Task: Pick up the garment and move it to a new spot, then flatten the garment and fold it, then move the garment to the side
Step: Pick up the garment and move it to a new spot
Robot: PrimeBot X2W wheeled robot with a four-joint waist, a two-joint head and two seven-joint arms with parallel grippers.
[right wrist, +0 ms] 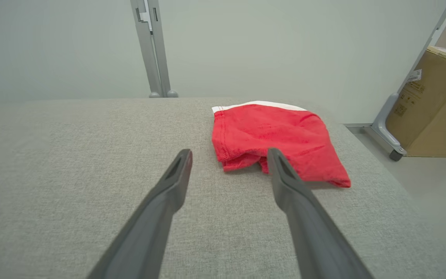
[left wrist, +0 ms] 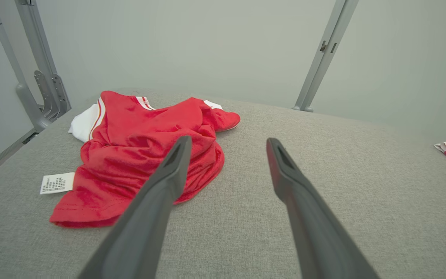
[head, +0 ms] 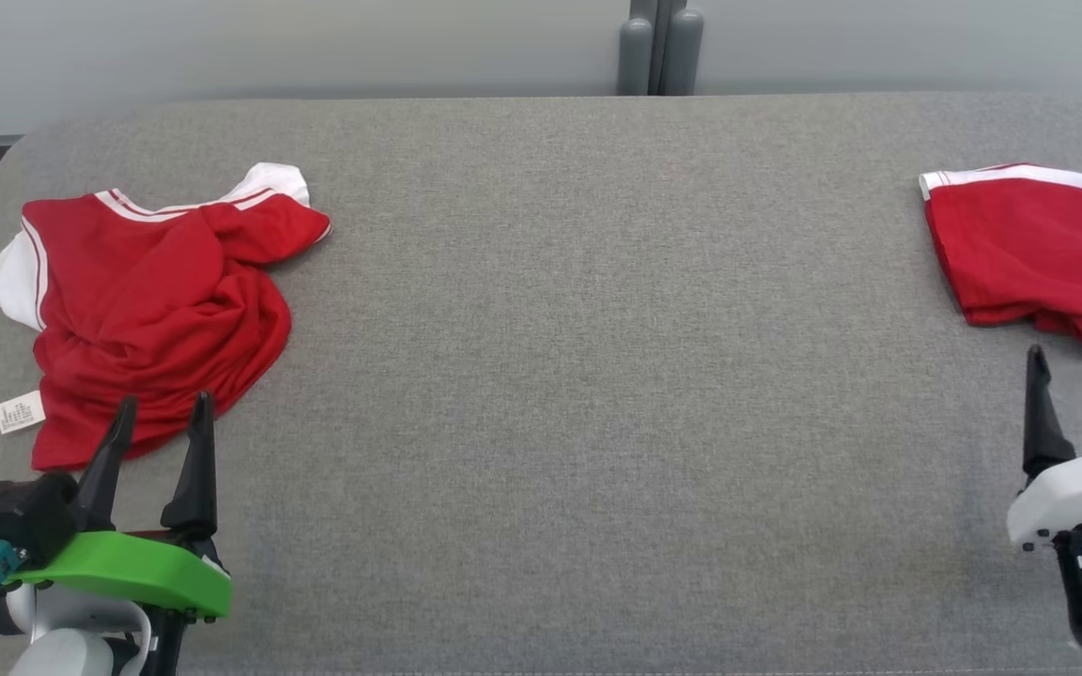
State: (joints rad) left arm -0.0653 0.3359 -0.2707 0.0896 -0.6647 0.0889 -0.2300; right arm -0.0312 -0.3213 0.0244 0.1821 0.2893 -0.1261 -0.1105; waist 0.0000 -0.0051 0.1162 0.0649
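Observation:
A crumpled red garment [head: 146,310] with white sleeves and trim lies at the far left of the grey fabric table [head: 597,376]; a white label [head: 20,411] sticks out at its near-left edge. My left gripper [head: 165,399] is open, its fingertips well above the table, short of the garment. In the left wrist view the garment [left wrist: 130,155] lies ahead and to the left of the open left gripper [left wrist: 229,138], with nothing between the fingers. My right gripper [head: 1076,352] stands open at the far right, empty in its wrist view [right wrist: 229,150].
A second red garment [head: 1039,244], folded, lies at the table's right edge just beyond my right gripper, and is the red piece [right wrist: 273,131] in the right wrist view. Grey posts [head: 658,47] stand behind the table. A cardboard box [right wrist: 436,104] sits on the floor to the right.

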